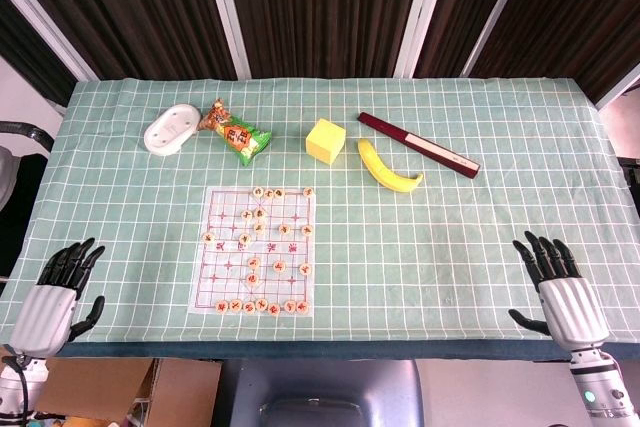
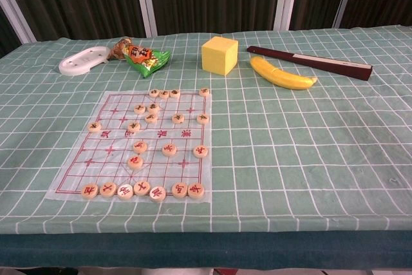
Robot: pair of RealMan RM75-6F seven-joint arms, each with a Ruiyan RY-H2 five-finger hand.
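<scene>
A Chinese chess board sheet (image 1: 222,247) (image 2: 77,169) lies on the green checked tablecloth, with several round wooden pieces (image 1: 254,264) (image 2: 168,149) scattered on it. My left hand (image 1: 58,287) hovers at the front left edge of the table, fingers spread, holding nothing. My right hand (image 1: 558,287) sits at the front right edge, fingers spread and empty too. Neither hand shows in the chest view. Both are well apart from the board.
Along the far side lie a white soap dish (image 1: 172,130) (image 2: 84,60), a green snack bag (image 1: 235,133) (image 2: 143,56), a yellow cube (image 1: 325,140) (image 2: 219,54), a banana (image 1: 386,167) (image 2: 282,73) and a dark red folded fan (image 1: 417,143) (image 2: 309,61).
</scene>
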